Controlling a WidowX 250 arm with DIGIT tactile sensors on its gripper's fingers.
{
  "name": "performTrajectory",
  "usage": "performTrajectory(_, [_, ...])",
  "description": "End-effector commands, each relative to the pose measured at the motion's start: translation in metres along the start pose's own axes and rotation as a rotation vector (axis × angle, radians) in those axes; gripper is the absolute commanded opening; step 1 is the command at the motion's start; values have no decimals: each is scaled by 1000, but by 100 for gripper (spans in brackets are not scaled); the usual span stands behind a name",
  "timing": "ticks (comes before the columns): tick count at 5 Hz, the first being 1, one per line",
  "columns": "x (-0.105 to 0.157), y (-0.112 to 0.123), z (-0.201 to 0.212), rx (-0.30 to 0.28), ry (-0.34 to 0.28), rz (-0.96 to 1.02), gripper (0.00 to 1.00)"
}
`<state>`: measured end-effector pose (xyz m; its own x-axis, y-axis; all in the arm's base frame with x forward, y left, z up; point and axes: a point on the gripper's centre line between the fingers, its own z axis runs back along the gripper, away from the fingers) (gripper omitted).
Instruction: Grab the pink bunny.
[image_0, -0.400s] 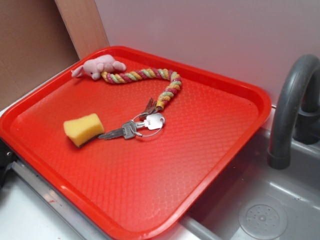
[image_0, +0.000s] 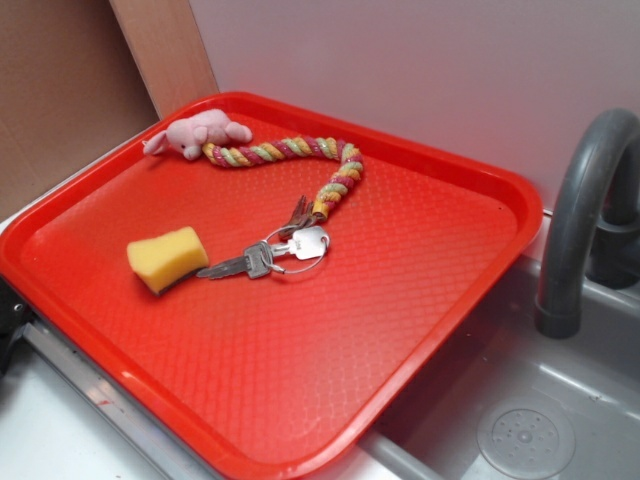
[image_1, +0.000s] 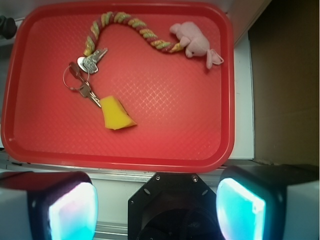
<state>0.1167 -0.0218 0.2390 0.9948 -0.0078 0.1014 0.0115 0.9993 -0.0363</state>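
Red tray (image_1: 227, 90) on a pale worktop beside a grey sink. Pincer (image_1: 157, 207) wide open, holding nothing, hovering off the tray's near edge. Pink bunny (image_1: 192, 42) up and right of it in the far corner, lying crosswise, rope (image_1: 130, 25) trailing left toward keys (image_1: 85, 75).

Pink bunny (image_0: 197, 133) lying flat at tray's (image_0: 430, 300) far corner.
Small pale-pink plush, ears toward the tray's rim, other end joined to braided pink/yellow/green rope (image_0: 300, 155) curving away across tray; nothing touching it otherwise.
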Motion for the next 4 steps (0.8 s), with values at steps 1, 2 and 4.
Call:
performTrajectory(1, [54,23,-29,-2,2,-209,100])
performTrajectory(2, [85,42,-59,35,-28,-371,100])
performTrajectory(4, [133,62,-134,120,-22,-622,100])
